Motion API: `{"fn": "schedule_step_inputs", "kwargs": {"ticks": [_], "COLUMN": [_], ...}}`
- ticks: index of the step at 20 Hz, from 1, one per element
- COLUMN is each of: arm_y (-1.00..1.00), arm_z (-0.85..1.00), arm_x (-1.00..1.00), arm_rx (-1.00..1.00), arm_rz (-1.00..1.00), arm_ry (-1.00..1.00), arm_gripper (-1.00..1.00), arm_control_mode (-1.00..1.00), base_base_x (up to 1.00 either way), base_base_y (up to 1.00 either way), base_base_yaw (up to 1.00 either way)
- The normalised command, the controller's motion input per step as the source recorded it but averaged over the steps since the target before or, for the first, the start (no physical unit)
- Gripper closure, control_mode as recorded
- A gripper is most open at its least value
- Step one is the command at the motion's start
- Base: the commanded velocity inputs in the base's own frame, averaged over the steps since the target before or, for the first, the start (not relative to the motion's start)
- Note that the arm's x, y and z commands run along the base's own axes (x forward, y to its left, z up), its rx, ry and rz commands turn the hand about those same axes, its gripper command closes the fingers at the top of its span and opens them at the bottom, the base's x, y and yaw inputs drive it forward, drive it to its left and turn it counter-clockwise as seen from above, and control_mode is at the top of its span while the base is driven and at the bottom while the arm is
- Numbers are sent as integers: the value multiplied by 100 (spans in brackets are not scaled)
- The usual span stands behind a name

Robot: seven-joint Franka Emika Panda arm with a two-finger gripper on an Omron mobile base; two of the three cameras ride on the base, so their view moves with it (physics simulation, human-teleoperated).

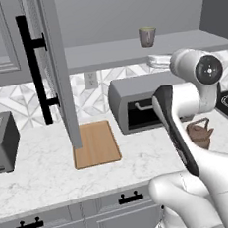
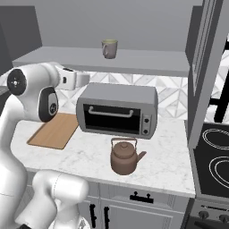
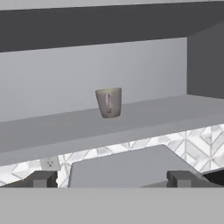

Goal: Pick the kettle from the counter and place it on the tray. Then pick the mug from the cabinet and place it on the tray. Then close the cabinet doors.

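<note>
Marble-look counter (image 2: 170, 156) carries the brown kettle (image 2: 125, 157) in front of the toaster oven (image 2: 117, 110), well apart from the bare wooden tray (image 1: 95, 143), while the mug (image 3: 108, 102) stands on the open cabinet's shelf (image 3: 144, 113) and the gripper (image 3: 112, 178), fingers spread wide and empty, faces it.

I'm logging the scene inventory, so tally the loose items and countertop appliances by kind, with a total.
Squat brown kettle with wire handle: 1
Small beige-grey mug on the grey shelf: 1
Light-brown wooden tray: 1
Grey toaster oven: 1
Dark grey toaster: 1
Total: 5
</note>
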Motion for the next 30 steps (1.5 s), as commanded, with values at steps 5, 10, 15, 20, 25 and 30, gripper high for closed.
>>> {"fn": "schedule_step_inputs", "kwargs": {"ticks": [5,10,15,20,25,30], "arm_y": [-1,-3,-1,0,0,0], "arm_z": [47,31,0,0,0,0], "arm_x": [-1,0,12,41,39,56], "arm_rx": [-6,-1,0,0,0,0], "arm_rz": [-2,-2,-1,2,0,0], "arm_ry": [-1,4,1,0,0,0], "arm_gripper": [-100,-100,-100,-100,-100,-100], "arm_control_mode": [-100,-100,-100,-100,-100,-100], "base_base_x": [0,0,0,0,0,0], "base_base_y": [0,0,0,0,0,0], "base_base_yaw": [0,0,0,0,0,0]}}
